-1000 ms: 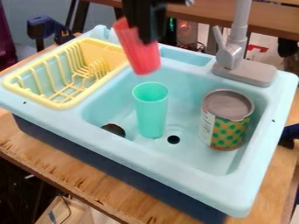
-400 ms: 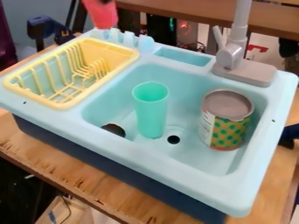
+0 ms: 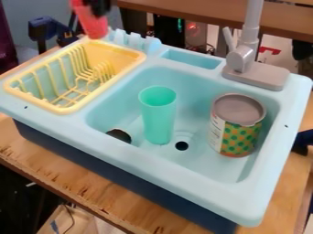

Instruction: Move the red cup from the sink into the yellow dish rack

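Carrying the toy sink [image 3: 183, 183], the wooden counter [image 3: 73, 183] is noted as the main support. The sink has a light blue top and a dark blue base, and stands at a slant across the view. A wooden shelf [image 3: 207, 13] runs behind it. Recorded at the rear right of the rim: a grey faucet [image 3: 249, 36], upright on a broad grey base. Set in the sink's left part is a yellow dish rack [image 3: 67, 109] with wire-like dividers. Light blue tabs [image 3: 137, 41] line the rear rim near its far corner.

In the basin, to the right, a can [image 3: 235, 135] stands upright; top grey, label partly white, partly orange-yellow with green dots. To its left, well apart from it, a turquoise cup [image 3: 159, 119] stands upright, mouth up and open.

A red cup [image 3: 93, 23] is found at the upper left of the view, tilted, by the rack's far end. Whether it touches the rack or rim cannot be told. The black end effector [image 3: 98, 8] is at the cup's upper part, pinching it.

Smallest items: a dark round opening [image 3: 119, 135] at the basin's front left, partly hidden by the front rim, and a round black drain hole [image 3: 181, 146] between the turquoise cup and the can.
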`<act>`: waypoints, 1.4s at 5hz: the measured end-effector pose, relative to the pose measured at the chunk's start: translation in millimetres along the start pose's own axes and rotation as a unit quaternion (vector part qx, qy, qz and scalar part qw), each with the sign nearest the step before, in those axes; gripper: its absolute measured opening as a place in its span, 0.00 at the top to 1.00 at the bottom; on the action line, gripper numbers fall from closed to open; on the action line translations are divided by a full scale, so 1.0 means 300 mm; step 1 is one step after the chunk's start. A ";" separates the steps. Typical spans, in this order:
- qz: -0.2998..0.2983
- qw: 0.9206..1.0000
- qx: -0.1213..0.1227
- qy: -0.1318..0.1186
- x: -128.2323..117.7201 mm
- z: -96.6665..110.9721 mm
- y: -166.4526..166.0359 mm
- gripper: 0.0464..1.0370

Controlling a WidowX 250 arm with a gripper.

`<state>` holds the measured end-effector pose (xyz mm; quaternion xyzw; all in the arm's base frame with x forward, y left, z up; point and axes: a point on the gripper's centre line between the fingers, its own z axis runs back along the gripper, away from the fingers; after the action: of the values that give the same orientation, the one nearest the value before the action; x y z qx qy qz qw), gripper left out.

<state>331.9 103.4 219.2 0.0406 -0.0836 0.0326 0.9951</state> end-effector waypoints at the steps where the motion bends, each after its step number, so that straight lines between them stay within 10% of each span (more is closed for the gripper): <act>1: 0.003 0.999 -0.007 0.045 0.003 -0.097 0.002 0.96; 4: -0.006 0.997 -0.028 0.067 -0.021 -0.171 -0.028 0.96; 7: -0.020 0.996 -0.078 0.039 0.017 -0.197 -0.079 0.96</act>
<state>348.3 85.1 160.1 -0.0372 -0.0459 0.0071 0.9982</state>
